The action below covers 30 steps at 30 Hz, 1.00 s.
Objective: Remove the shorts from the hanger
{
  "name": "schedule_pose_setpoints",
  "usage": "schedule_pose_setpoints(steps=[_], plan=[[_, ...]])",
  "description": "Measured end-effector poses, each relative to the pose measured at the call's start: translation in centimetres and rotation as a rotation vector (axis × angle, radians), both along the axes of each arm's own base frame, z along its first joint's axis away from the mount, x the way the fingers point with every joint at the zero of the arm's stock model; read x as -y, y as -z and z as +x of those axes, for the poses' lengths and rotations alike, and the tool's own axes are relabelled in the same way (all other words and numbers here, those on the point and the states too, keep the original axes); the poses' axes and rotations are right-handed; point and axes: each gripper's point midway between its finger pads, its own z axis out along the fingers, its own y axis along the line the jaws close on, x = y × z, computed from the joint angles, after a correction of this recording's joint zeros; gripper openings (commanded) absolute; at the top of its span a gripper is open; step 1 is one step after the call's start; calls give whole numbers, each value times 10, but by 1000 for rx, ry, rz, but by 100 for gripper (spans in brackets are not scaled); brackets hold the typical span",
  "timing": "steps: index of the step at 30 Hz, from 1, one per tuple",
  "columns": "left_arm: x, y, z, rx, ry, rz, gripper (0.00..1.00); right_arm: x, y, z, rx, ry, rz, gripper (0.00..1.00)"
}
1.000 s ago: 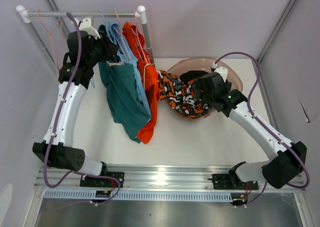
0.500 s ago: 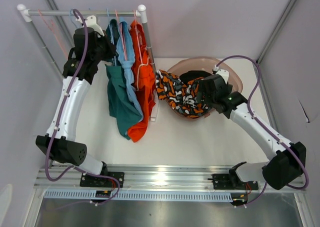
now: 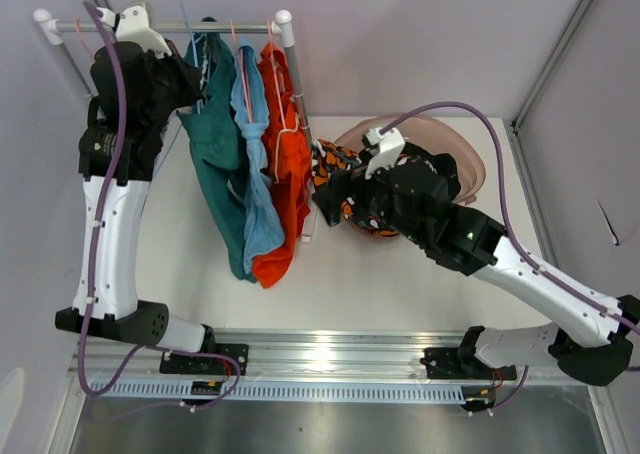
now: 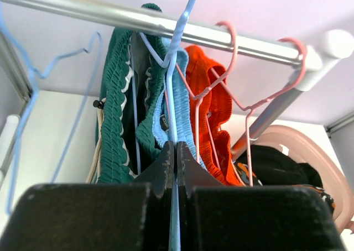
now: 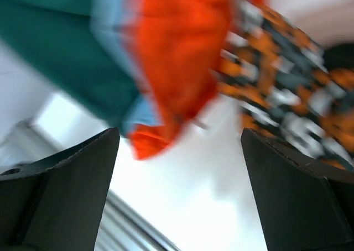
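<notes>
My left gripper (image 3: 195,86) is up by the rail (image 3: 170,26), shut on the wire of a blue hanger (image 4: 176,79) whose hook rises past the rail. The teal shorts (image 3: 215,164) hang from it; the light blue shorts and orange shorts (image 3: 290,174) hang on pink hangers (image 4: 221,63) beside them. My right gripper (image 3: 325,199) is open and empty, near the orange shorts' hem (image 5: 166,57). The patterned shorts (image 3: 345,169) drape over the pink basin (image 3: 455,146). The black shorts (image 4: 271,165) lie in the basin.
The rack's white upright post (image 3: 292,69) stands between the hanging shorts and the basin. A third pink hanger (image 4: 287,68) and an empty light blue hanger (image 4: 55,68) hang on the rail. Purple walls close in behind and on both sides.
My left gripper has risen up and to the left with the blue hanger and its shorts. My right arm has swung left from the basin toward the hanging shorts.
</notes>
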Motion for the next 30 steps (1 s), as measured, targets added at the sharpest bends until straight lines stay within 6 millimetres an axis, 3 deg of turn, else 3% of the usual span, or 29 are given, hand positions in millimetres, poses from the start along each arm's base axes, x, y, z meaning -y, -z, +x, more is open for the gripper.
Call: schedule_pose_setpoints(steps=[5, 7, 9, 12, 15, 18, 22, 25, 26, 27, 30], plan=[[-6, -12, -20, 23, -14, -2, 0, -85, -79, -59, 143, -262, 140, 99], [-7, -12, -24, 23, -17, -2, 0, -115, -92, -68, 168, -302, 160, 99], [-7, -11, -25, 19, -18, -2, 0, -146, -92, -72, 176, -324, 157, 99], [-7, -8, -27, 10, -18, -1, 0, -194, -72, -75, 170, -349, 121, 99], [-7, -7, -27, 5, -18, -1, 0, -234, -32, -76, 146, -352, 57, 99], [-7, -6, -28, 2, -18, -7, 0, -255, 6, -71, 132, -319, -3, 99], [-8, -8, -36, 0, -17, -8, 0, -275, 36, -54, 145, -237, -24, 98], [-10, -12, -47, 10, -18, -9, 0, -286, 52, -39, 171, -178, -33, 57], [-11, -14, -50, 15, -18, -10, 0, -288, 57, -36, 177, -162, -37, 20], [-11, -15, -53, 20, -19, -11, 0, -290, 62, -34, 181, -150, -45, 0], [-13, -16, -63, 25, -20, -10, 0, -289, 73, -33, 177, -108, -41, 0]])
